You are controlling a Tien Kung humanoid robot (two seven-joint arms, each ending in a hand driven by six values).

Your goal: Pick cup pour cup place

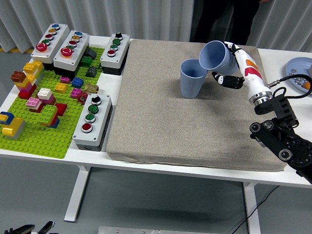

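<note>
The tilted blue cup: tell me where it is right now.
In the head view, the tilted cup is held by the right hand at the mat's far right, above and just right of the upright cup.

Looks like a robotics test lab: a white table (146,161) carries push-button control boxes (91,122), a green brick baseplate (44,122), a grey mat (190,122), pale curtains (97,17) behind.

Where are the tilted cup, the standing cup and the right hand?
tilted cup (214,54), head view, outer wall near its mouth
standing cup (191,84), head view, front of its wall
right hand (239,68), head view, white palm
</note>
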